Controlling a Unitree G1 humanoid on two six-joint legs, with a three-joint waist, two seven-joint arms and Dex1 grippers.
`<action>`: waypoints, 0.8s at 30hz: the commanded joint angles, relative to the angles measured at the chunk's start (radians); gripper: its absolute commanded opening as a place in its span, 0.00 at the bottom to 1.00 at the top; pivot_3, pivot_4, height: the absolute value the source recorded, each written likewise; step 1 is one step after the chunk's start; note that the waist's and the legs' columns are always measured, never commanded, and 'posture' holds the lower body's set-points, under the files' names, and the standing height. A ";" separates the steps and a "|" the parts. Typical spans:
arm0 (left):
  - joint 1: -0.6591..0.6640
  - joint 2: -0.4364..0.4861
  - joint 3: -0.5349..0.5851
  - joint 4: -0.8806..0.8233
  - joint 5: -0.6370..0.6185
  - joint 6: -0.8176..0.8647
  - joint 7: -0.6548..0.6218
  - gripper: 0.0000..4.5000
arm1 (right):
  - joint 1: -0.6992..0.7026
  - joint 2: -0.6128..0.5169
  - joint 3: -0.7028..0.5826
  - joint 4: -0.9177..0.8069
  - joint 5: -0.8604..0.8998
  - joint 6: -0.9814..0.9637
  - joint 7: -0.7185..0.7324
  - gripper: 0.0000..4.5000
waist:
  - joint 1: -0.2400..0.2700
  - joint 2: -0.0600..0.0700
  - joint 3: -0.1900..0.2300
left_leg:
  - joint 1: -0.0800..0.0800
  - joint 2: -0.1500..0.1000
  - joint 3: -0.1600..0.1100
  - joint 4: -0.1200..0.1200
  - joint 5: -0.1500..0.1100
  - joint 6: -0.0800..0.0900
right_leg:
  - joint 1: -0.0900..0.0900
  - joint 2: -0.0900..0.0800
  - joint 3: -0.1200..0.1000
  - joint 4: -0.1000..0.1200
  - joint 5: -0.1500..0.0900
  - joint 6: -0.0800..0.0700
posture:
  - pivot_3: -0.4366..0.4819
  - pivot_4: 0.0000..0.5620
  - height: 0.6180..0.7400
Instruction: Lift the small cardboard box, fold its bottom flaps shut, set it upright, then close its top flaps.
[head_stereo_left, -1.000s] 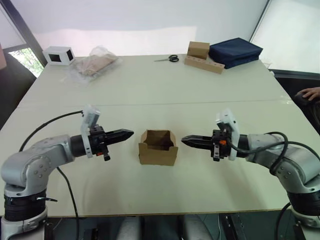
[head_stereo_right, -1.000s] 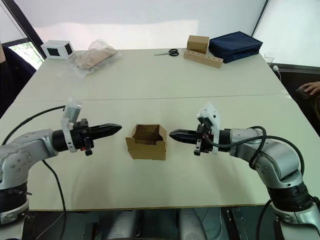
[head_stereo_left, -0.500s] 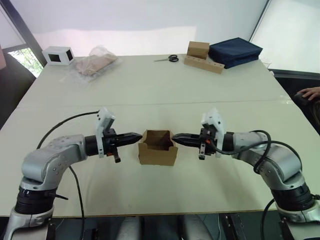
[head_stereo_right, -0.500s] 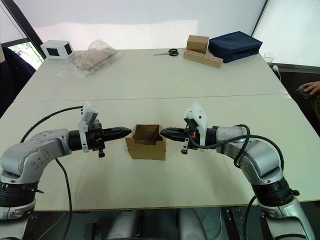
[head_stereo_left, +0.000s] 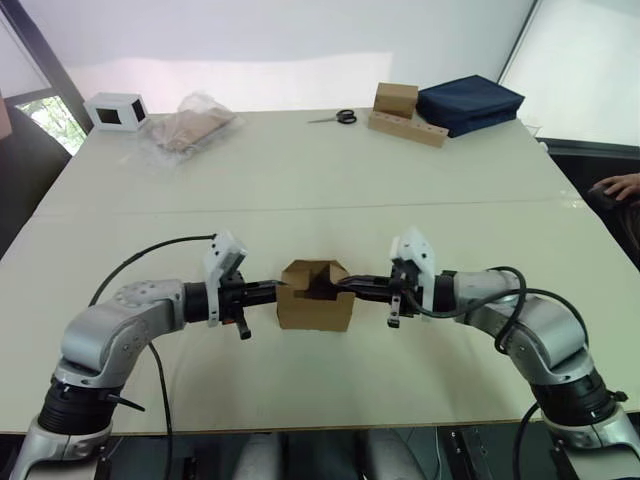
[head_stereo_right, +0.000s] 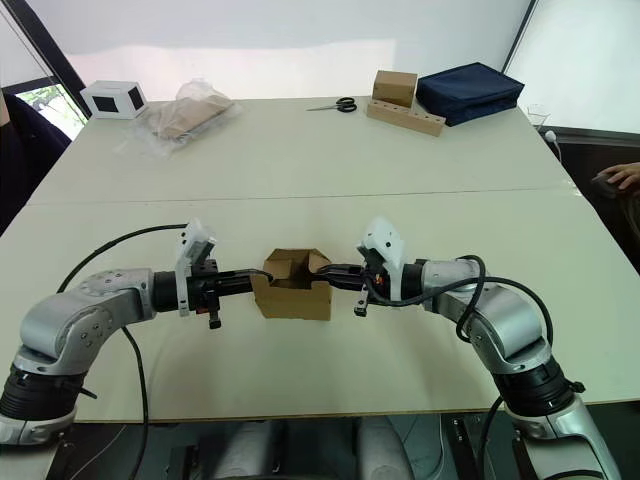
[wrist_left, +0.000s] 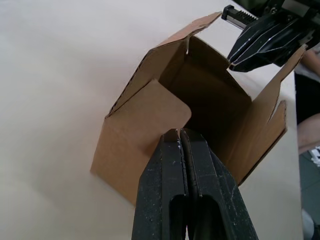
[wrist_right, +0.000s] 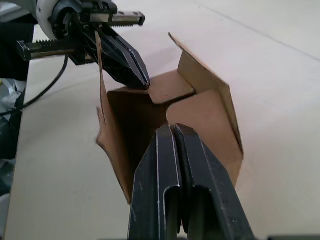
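Both arms have closed in: the left gripper (head_stereo_left: 277, 291) and right gripper (head_stereo_left: 343, 285), fingers pressed together, now touch opposite sides of the box (head_stereo_left: 315, 297), mid-worktop (head_stereo_left: 300, 180), top flaps (wrist_left: 165, 107) open. White box (head_stereo_left: 117, 109), scissors (head_stereo_left: 340, 117), blue bag (head_stereo_left: 470, 102) at the far edge.

a lab or test room set up for robot trials: a wide white table (head_stereo_left: 300, 160) before plain white walls and a window, with practice props along its far edge: a white box with dark windows (head_stereo_left: 117, 110), scissors (head_stereo_left: 340, 117), a drilled wooden block (head_stereo_left: 406, 128), a navy case (head_stereo_left: 470, 102).
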 joint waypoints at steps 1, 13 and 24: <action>-0.006 0.014 -0.001 -0.011 0.017 -0.020 0.003 0.01 | -0.006 0.007 0.015 0.003 -0.030 -0.025 0.008 0.00 | 0.000 0.000 0.000 | 0.000 0.000 0.000 0.000 0.000 0.000 | 0.000 0.000 0.000 0.000 0.000 0.000 | 0.48 0.27 1.00; 0.000 0.013 -0.032 0.002 0.060 -0.042 0.013 0.01 | -0.012 0.026 0.029 0.031 -0.074 -0.028 0.010 0.00 | -0.001 0.000 0.000 | 0.000 0.000 0.000 0.000 0.000 0.000 | 0.000 0.000 0.000 0.000 0.000 0.000 | 0.48 0.27 1.00; 0.010 0.018 -0.043 -0.002 0.072 -0.052 0.018 0.01 | -0.014 0.031 0.030 0.035 -0.084 -0.020 0.009 0.00 | 0.000 0.000 -0.001 | 0.002 0.000 0.000 0.000 0.000 0.000 | 0.002 0.000 0.000 0.000 0.000 0.000 | 0.48 0.27 1.00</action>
